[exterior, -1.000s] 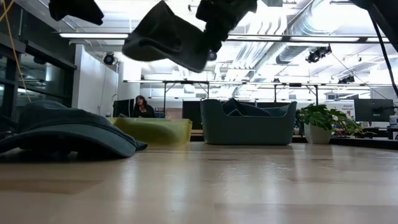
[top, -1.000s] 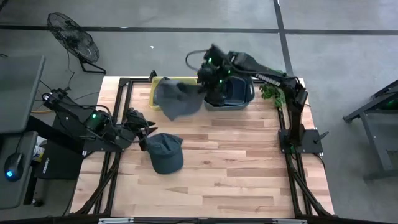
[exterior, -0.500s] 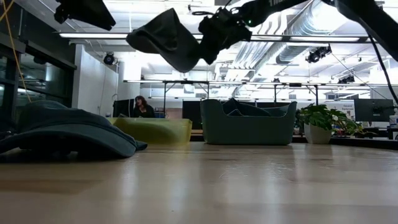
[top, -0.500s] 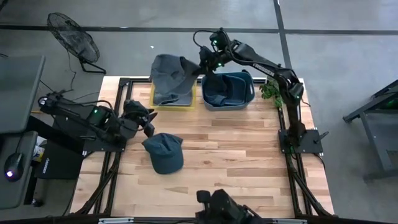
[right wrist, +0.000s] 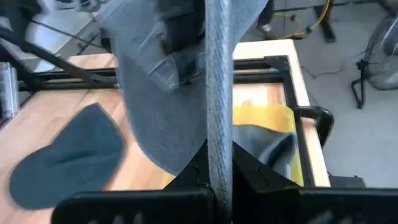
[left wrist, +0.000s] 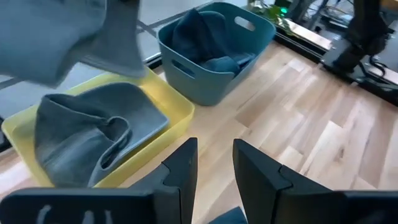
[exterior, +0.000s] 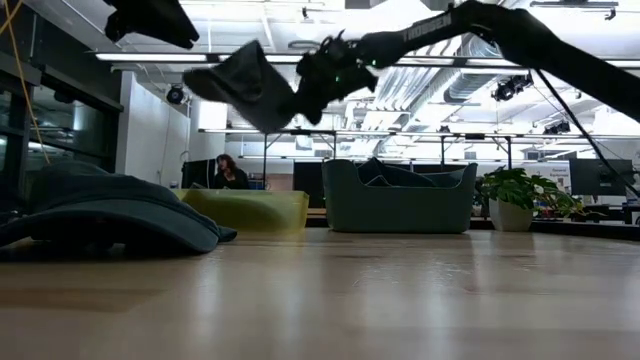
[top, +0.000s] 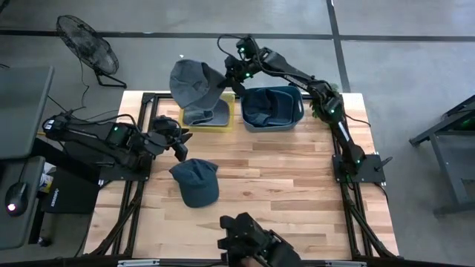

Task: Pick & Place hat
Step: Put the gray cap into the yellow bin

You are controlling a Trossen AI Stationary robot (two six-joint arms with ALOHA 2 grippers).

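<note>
Table [top: 297, 193], largest first: blue bin at 12 o'clock, yellow bin [top: 226, 111] at 11, both with cloth in them. A second hat [top: 197, 182] lies flat at 9 o'clock.

Right gripper [top: 231, 74] is pinched tight on the grey hat [top: 191, 81], held high past the table's far edge, beyond the yellow bin.

Left gripper [left wrist: 211, 163] hovers near 10 o'clock, fingers parted, holding nothing.

My worry: release here drops the hat outside the bin, since it overhangs the far rim.

Since a second ago, the carried hat moved from over the table to beyond the bin.
</note>
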